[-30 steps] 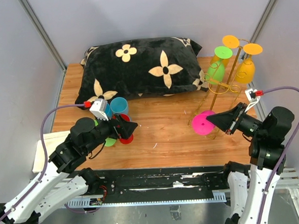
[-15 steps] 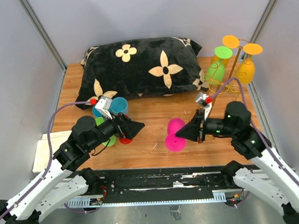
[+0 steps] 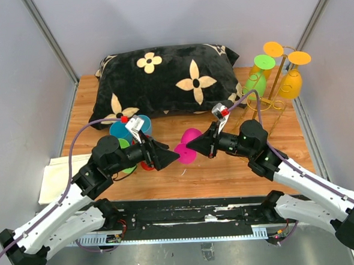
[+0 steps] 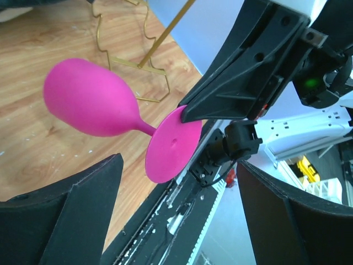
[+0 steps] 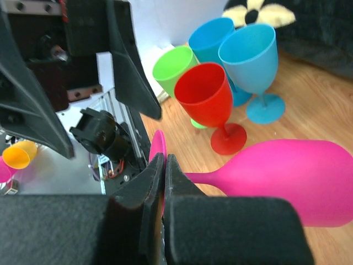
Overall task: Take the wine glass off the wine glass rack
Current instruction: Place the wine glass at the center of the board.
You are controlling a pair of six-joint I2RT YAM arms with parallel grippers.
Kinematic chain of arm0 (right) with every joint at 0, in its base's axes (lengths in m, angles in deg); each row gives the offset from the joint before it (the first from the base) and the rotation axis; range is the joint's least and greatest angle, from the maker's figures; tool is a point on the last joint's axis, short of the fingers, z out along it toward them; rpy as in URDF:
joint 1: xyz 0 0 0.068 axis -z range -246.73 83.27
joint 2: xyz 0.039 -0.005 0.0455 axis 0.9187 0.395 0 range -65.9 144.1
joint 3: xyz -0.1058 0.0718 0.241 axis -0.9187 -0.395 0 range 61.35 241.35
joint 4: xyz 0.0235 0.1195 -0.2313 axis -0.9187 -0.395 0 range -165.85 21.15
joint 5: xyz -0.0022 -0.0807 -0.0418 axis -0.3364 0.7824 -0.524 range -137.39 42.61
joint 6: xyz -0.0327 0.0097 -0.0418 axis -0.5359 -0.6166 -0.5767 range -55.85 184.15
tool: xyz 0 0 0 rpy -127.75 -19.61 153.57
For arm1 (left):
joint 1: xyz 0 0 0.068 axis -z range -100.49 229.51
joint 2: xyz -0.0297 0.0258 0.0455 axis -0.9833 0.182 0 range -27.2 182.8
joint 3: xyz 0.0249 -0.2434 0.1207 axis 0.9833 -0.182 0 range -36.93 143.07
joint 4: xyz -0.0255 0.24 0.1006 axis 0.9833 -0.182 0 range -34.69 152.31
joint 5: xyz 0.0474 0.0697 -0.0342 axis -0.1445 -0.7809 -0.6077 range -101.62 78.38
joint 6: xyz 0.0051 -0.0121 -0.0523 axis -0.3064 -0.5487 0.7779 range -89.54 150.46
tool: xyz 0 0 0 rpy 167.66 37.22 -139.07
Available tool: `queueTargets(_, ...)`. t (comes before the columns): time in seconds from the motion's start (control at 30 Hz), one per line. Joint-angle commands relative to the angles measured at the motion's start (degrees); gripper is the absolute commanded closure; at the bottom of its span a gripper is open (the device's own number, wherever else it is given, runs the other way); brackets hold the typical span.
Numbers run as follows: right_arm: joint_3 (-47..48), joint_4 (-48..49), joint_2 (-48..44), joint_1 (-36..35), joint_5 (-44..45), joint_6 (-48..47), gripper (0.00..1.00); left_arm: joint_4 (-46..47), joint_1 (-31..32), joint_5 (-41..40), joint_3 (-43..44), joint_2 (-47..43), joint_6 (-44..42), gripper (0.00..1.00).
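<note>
Wine glass point(image 4: 91, 107) base clamped in right jaws; left jaws spread.

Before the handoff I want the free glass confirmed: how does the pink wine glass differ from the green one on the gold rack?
The pink wine glass lies sideways in the right claw, off the wine glass rack; the green wine glass hangs foot-up on it. The pink one is gripped near its foot; nothing grips the green one. Both are opaque stemmed glasses of like shape.
</note>
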Motion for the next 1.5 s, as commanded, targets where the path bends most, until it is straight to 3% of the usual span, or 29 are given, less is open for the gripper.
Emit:
queueTargets(0.0,-0.5,11.0,-1.2,-0.9,1.1,3.0,0.99,5.2,0.3,5.3,-0.9,2.3,0.2,0.13)
queueTargets(0.13,-0.6,11.8,-0.5,-0.9,-0.7,3.4,0.99,7.7,0.3,5.5,-1.5,3.0,0.9,0.22)
queueTargets(0.5,-0.3,11.3,-0.2,-0.9,-4.5,3.5,0.99,14.5,0.3,8.8,-3.1,4.9,3.8,0.63)
queueTargets(0.63,-0.4,10.0,-1.2,-0.9,-4.4,2.5,0.98,15.2,0.3,8.9,-3.1,4.8,4.0,0.88)
queueTargets(0.73,-0.2,7.5,-2.1,-0.9,-4.6,1.0,0.94,15.6,0.3,8.3,-3.4,4.3,4.0,0.98)
queueTargets(0.97,1.6,-2.1,-3.6,-0.9,-6.6,-4.7,0.60,16.1,0.3,7.4,-3.8,3.5,3.7,0.99)
queueTargets(1.07,1.6,-3.1,-3.3,-0.9,-9.2,-5.3,0.51,16.3,0.3,7.1,-3.8,3.3,3.5,0.99)
queueTargets(1.27,1.9,0.8,-0.6,-1.0,-11.8,-1.5,0.54,16.5,0.3,7.0,-4.1,3.3,3.5,0.99)
queueTargets(1.47,2.3,6.3,3.0,-1.4,-10.9,3.5,0.71,17.2,0.3,6.9,-4.6,3.4,3.6,1.00)
